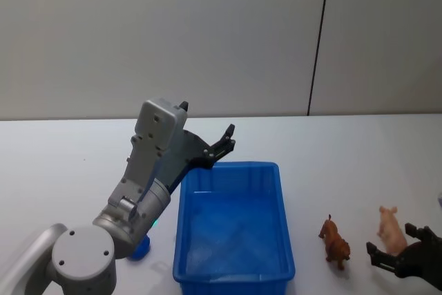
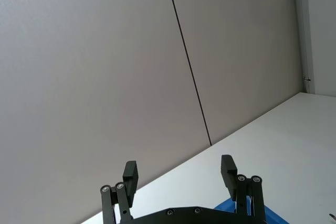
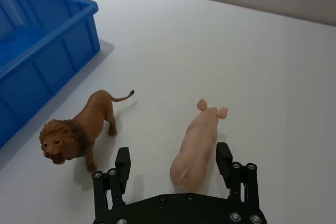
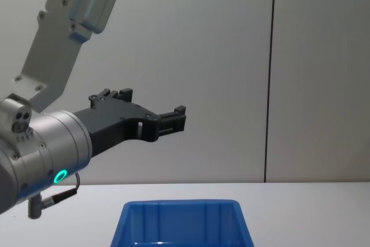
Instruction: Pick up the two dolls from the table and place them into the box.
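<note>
Two dolls — lion (image 3: 79, 127), pig (image 3: 197, 145). One box (image 1: 235, 166). Two tools — left tool (image 2: 178, 167), right tool (image 3: 173, 153).

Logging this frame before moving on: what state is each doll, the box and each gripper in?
lion doll: standing on the table, right of the box, ungrasped.
pig doll: on the table, ungrasped.
box: upright, empty.
left gripper: open, empty, raised above the box's far edge.
right gripper: open, straddling the pig doll's rear.

- No text, labels, brands or numbers readable anywhere.
- blue box (image 1: 231, 166), lion doll (image 1: 336, 243) at its 3 o'clock, pig doll (image 1: 391, 233), table (image 1: 359, 150): all plain, unmarked.
</note>
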Robot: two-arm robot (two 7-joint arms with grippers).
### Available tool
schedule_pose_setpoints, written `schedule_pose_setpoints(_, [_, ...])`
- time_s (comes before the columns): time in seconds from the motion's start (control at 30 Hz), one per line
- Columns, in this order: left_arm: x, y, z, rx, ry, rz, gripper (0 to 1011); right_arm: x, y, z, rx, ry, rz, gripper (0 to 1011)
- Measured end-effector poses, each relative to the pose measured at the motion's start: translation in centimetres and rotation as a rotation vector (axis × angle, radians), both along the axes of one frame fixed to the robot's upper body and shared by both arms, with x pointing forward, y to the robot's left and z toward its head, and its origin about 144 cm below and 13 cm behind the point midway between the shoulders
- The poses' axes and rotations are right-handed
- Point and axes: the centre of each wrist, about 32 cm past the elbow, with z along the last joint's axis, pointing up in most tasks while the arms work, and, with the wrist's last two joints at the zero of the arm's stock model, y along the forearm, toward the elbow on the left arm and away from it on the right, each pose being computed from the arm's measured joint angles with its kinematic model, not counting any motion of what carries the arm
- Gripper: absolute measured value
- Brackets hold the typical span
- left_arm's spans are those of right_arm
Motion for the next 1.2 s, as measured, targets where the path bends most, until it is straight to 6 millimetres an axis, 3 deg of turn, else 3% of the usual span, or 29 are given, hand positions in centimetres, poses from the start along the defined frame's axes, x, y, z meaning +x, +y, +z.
schedule_pose_setpoints(0.23, [0.0, 0.0, 0.0, 0.0, 0.0, 0.0, 1001, 0.21, 0.13, -0.48, 0.001, 0.039, -0.006, 994])
schedule_pose_setpoints(0.4, [0.0, 0.0, 0.0, 0.0, 0.0, 0.0, 1001, 0.28, 0.24, -0.63, 0.001, 0.052, -0.013, 902])
schedule_pose_setpoints(0.97, [0.0, 0.0, 0.0, 0.0, 0.0, 0.0, 1001, 0.33, 0.57, -0.79, -0.014, 0.054, -0.058, 380])
schedule_pose_setpoints(1.2, [0.0, 0.0, 0.0, 0.0, 0.0, 0.0, 1001, 0.37, 0.8, -0.38, -0.018, 0.006, -0.05, 381])
